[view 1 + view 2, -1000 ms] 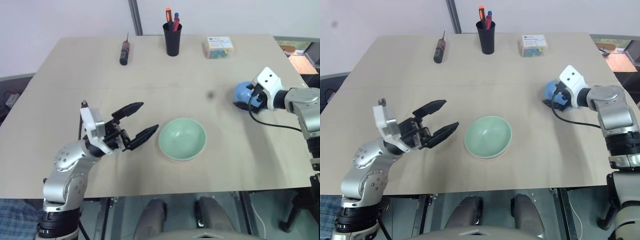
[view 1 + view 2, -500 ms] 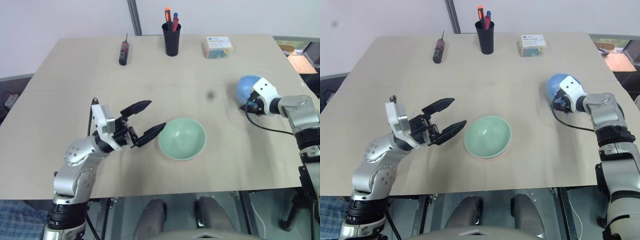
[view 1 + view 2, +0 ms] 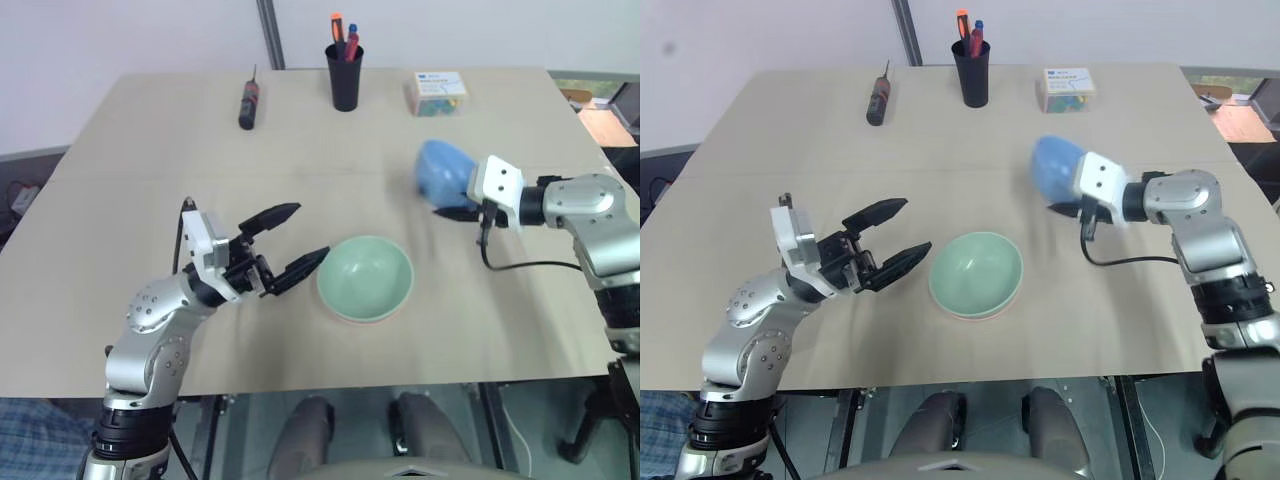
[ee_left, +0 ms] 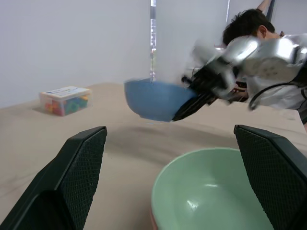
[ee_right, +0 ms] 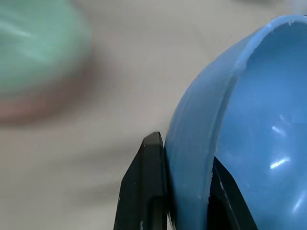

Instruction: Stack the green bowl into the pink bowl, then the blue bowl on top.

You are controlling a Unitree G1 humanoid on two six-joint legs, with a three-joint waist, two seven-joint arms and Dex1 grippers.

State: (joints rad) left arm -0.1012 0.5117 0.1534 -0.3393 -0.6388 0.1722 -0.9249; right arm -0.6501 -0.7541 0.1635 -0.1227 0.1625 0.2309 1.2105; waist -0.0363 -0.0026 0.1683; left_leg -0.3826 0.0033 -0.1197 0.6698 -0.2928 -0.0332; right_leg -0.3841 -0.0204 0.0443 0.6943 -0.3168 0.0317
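Right gripper (image 5: 184,191) pinching the rim of the blue bowl (image 3: 440,170), one finger outside the wall and one inside, bowl lifted clear of the table (image 3: 130,150) and blurred in the head views. Left gripper (image 3: 290,245) spread wide, hanging just left of the green bowl (image 3: 365,277), touching nothing.

Green bowl nested in the pink bowl (image 3: 965,312) — pink showing as a thin sliver under the green rim, the rest hidden. Fingertips of the right gripper largely covered by the blue wall in the head views; a smeared green and pink shape, probably the stack, at the edge of the right wrist view.

Pale wooden table against a white wall. Along the far edge: a screwdriver (image 3: 248,103), a black pen cup (image 3: 345,75), a small clear box (image 3: 438,93). Bare tabletop between blue bowl and stack, and open room all round the stack. A person (image 4: 249,26) partly seen behind the right arm in the left wrist view.
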